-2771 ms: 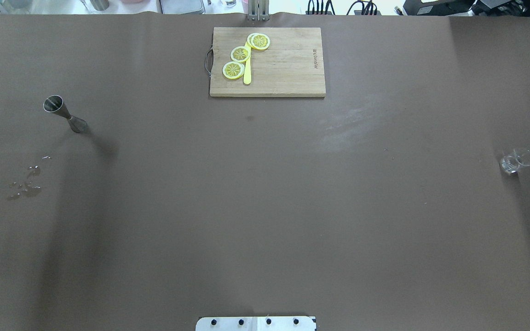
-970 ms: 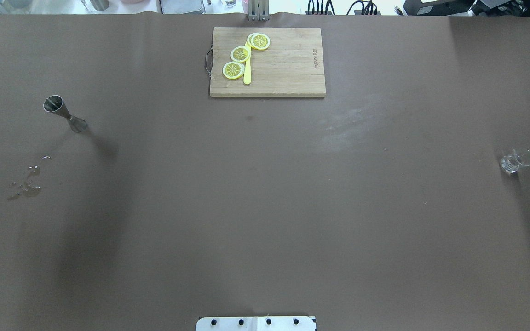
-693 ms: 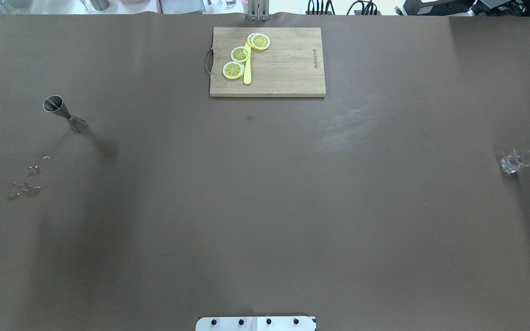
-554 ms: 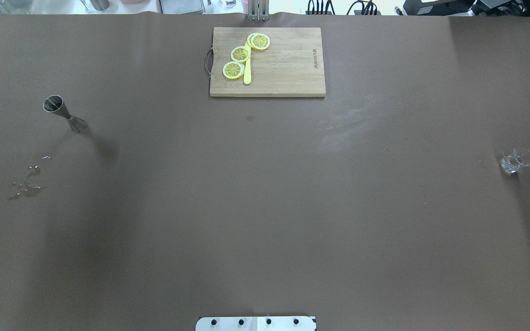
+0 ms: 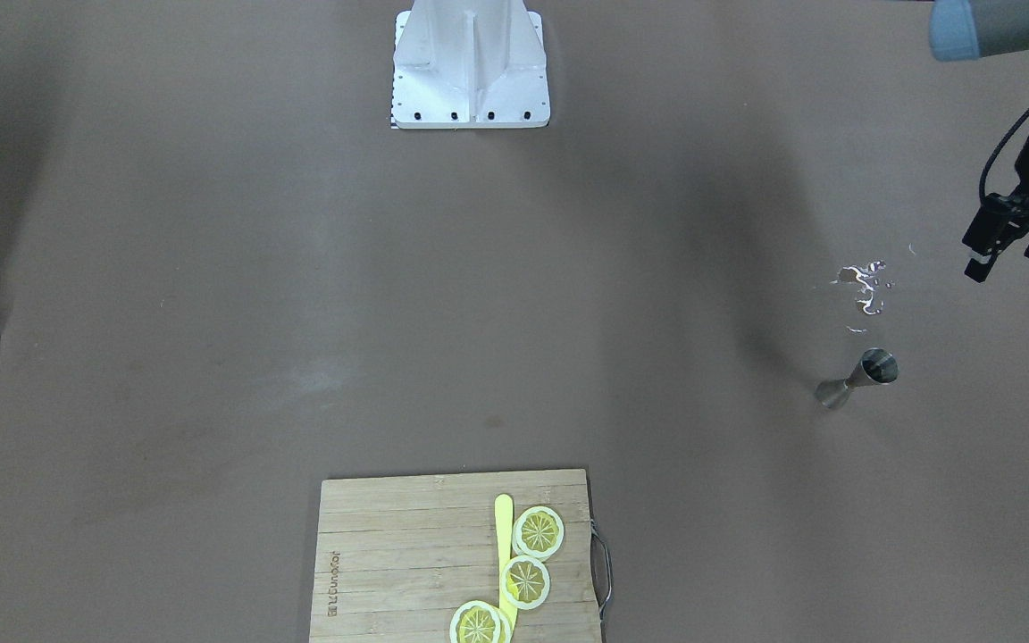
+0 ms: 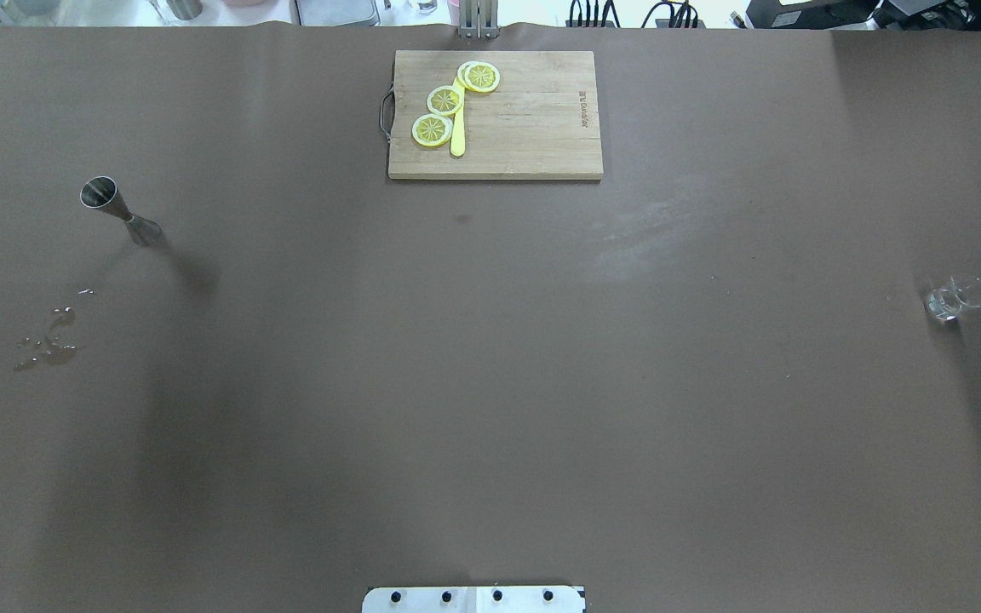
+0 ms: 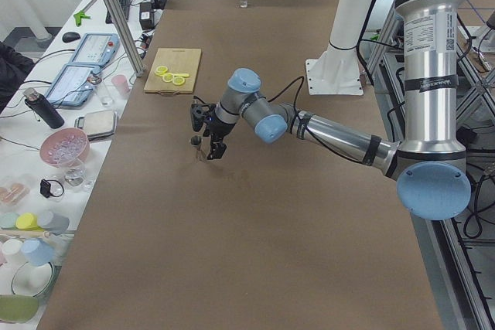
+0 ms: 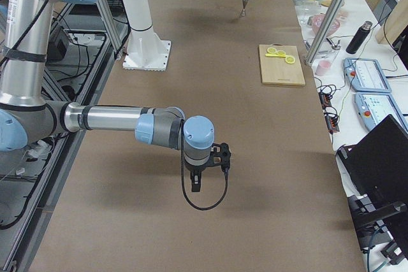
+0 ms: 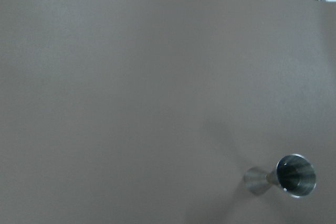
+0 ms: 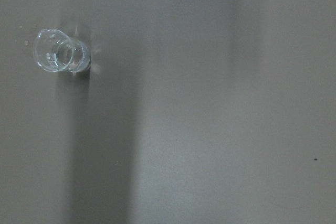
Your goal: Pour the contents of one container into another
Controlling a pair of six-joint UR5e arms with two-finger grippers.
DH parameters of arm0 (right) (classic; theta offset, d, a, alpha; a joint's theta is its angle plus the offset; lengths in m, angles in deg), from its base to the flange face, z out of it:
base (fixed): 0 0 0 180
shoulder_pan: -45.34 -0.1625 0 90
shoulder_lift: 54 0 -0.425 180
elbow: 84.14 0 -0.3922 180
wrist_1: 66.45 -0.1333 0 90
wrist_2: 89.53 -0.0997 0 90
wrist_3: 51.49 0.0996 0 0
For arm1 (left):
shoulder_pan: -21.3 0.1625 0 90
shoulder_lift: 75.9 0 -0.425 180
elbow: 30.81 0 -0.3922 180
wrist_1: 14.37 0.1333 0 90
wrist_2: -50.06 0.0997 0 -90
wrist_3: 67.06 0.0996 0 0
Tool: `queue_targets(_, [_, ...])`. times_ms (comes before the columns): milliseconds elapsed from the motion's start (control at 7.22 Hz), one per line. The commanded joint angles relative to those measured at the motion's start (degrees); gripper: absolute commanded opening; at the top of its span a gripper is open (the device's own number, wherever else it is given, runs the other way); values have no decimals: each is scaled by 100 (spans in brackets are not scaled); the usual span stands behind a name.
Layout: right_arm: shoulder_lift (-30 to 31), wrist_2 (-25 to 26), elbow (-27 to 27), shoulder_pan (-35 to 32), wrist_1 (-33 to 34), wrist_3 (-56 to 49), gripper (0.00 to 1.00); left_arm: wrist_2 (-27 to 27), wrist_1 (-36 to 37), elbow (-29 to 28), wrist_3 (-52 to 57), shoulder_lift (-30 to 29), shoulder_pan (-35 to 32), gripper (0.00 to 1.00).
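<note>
Near edge: base [image 6: 473, 598] at centre of table [image 6: 490, 409], brown cover.

R gripper [image 8: 196, 183]: shows only in the right-end cam, hanging over the cover on a bent arm. Finger state: cannot tell. R wrist cam looks straight down, glass in upper-left of its frame.

Spill [image 6: 48, 339]: small wet patch w/ droplets, robot's left side, nearer than the jigger.

Glass [image 6: 955, 298]: small, clear, upright, at far right side of table, standing alone. Well apart from jigger. Contents: can't tell.

Jigger [image 6: 120, 211]: steel, double cone, upright on one cone w/ open mouth up. Left side of table, just beyond spill. Nothing touching it. Fill level not readable; L wrist cam shows only a dark, shiny inside.

L gripper [image 5: 1006, 259]: fingers spread, nothing between them. Raised above table, outboard of jigger and spill, clear of both. Overhead cam catches only a black tip at its left edge.

Far edge: board [image 6: 533, 128], wood, wire handle on its left end. Lemon slices [image 6: 445, 100] and a yellow stick [image 6: 457, 140] lie on its left half, slices touching the stick.
</note>
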Motion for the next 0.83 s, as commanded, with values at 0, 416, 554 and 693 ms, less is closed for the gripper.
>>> queue_targets(0, [0, -49, -14, -8, 45, 79, 100, 1420, -28, 104, -1074, -73, 1028, 97])
queue_targets(416, [-17, -58, 21, 1, -7, 1413, 100, 3021, -20, 87, -1579, -117, 1733, 97])
queue_targets(554, [-17, -58, 13, 1, -7, 1398, 100, 3373, 7, -79, -1631, -335, 1839, 97])
queue_targets(693, [-26, -49, 13, 1, -7, 1346, 100, 3620, 24, -333, -1641, -598, 1867, 97])
